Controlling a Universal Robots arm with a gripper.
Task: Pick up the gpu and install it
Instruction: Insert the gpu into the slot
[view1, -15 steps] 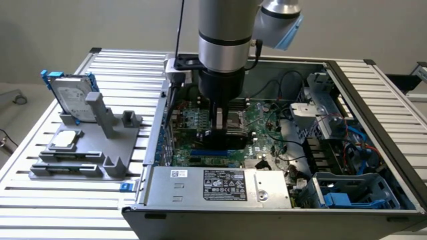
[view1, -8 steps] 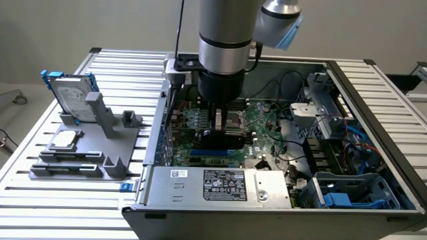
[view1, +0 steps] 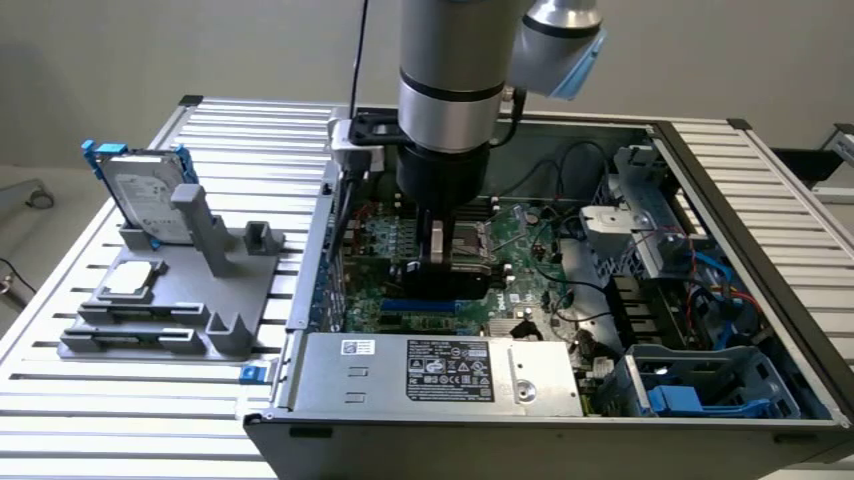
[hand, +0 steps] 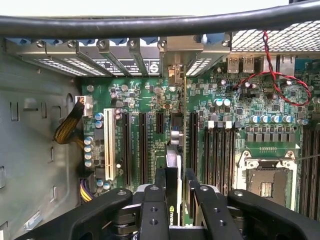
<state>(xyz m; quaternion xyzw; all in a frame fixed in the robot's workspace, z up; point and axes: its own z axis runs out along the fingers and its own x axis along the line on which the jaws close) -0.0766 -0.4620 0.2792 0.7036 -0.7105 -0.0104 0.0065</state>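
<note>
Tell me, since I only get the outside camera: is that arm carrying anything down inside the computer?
Observer: Yes. The wrist view shows the hand gripping a graphics card, held on its edge.
Operator: What's underneath it?
Observer: The green main board, with long black slots running the same way as the card.
Operator: Which way does the card point?
Observer: Its far end faces a row of metal slot covers.
</note>
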